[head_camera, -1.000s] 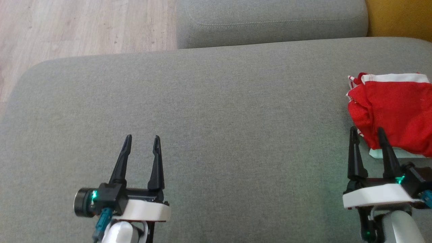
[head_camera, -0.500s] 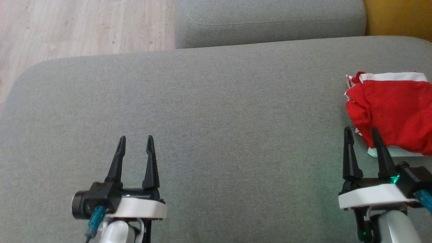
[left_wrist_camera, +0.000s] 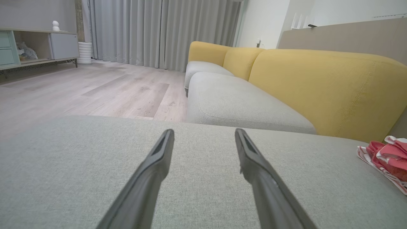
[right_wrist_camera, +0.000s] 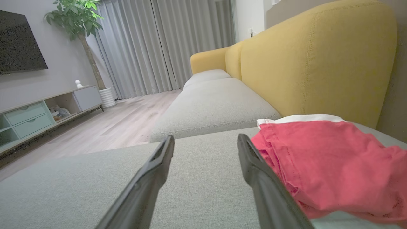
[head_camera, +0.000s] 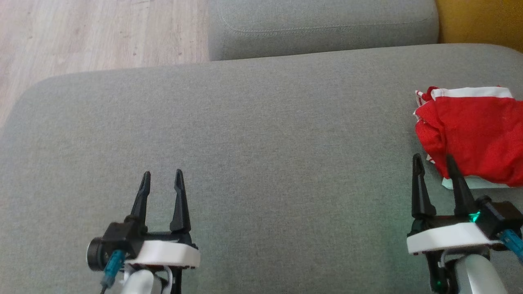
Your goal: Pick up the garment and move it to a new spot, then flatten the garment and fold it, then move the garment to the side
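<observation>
end effectors (head_camera: 162, 172) (head_camera: 433, 157) spread wide, both empty

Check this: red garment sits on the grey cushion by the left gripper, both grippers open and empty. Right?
One slip: the red garment lies by the right gripper, not the left gripper; the head view shows it. The rest holds: it sits on the grey cushion, both grippers open and empty.

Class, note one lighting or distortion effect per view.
Head view: soft, green glow on the cushion beside the right tool. Left wrist view: fingers of the left tool loom large. Right wrist view: the garment looks paler, pinkish.
</observation>
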Controlling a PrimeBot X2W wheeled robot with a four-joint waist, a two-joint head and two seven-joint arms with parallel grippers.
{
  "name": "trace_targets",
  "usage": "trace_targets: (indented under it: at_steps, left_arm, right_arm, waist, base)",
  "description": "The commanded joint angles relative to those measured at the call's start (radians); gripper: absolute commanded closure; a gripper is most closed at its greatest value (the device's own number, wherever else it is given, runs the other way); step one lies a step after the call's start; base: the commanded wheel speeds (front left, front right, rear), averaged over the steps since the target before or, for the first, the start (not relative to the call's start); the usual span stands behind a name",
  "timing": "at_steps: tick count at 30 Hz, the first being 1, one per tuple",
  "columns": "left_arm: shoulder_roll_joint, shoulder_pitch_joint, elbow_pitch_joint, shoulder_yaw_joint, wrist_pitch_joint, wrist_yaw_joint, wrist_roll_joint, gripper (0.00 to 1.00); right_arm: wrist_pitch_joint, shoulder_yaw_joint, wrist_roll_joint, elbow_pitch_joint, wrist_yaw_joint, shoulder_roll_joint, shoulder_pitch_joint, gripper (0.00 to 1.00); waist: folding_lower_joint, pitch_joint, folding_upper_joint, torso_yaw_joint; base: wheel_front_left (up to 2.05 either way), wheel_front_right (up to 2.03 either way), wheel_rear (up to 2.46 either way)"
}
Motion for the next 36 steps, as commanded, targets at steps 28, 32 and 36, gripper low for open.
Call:
trace_targets:
  at_steps: [28, 32, 36]
  left_arm:
    - [0.002, 0.010, 0.024, 0.061, 0.070, -0.035, -0.254, 1.00]
    - [0.002, 0.009, 0.022, 0.071, 0.081, -0.040, -0.297, 1.00]
    - [0.002, 0.008, 0.020, 0.082, 0.093, -0.046, -0.339, 1.00]
  right_arm:
    - [0.064, -0.007, 0.278, 0.040, 0.000, -0.006, -0.005, 1.00]
    - [0.075, -0.010, 0.324, 0.040, 0.000, -0.007, -0.008, 1.00]
    - [0.086, -0.012, 0.370, 0.040, 0.000, -0.008, -0.011, 1.00]
  waist:
    - [0.0000, -0.008, 0.0000, 0.000]
    - [0.0000, -0.010, 0.0000, 0.000]
    - [0.0000, -0.011, 0.0000, 0.000]
  base:
    - [0.00, 0.00, 0.00]
    - [0.00, 0.00, 0.00]
    - [0.00, 0.00, 0.00]
